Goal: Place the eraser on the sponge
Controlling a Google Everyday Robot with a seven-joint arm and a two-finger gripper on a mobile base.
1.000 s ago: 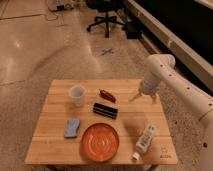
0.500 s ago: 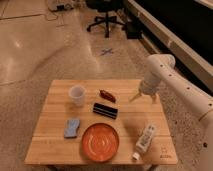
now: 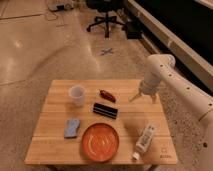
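The eraser (image 3: pixel 105 109), a black oblong block with a pale stripe, lies near the middle of the wooden table (image 3: pixel 55 150). Left of it and nearer the front, the light-blue sponge (image 3: pixel 72 128) lies flat beside the orange plate. My gripper (image 3: pixel 143 96) hangs over the table's right side, well to the right of the eraser and apart from it. Nothing is in it. The white arm runs off toward the right edge of the view.
A white cup (image 3: pixel 77 95) stands at the back left. A small dark red object (image 3: pixel 106 95) lies behind the eraser. The orange plate (image 3: pixel 100 141) sits at the front, and a white bottle (image 3: pixel 143 140) lies at the front right. An office chair (image 3: pixel 105 17) stands on the floor beyond.
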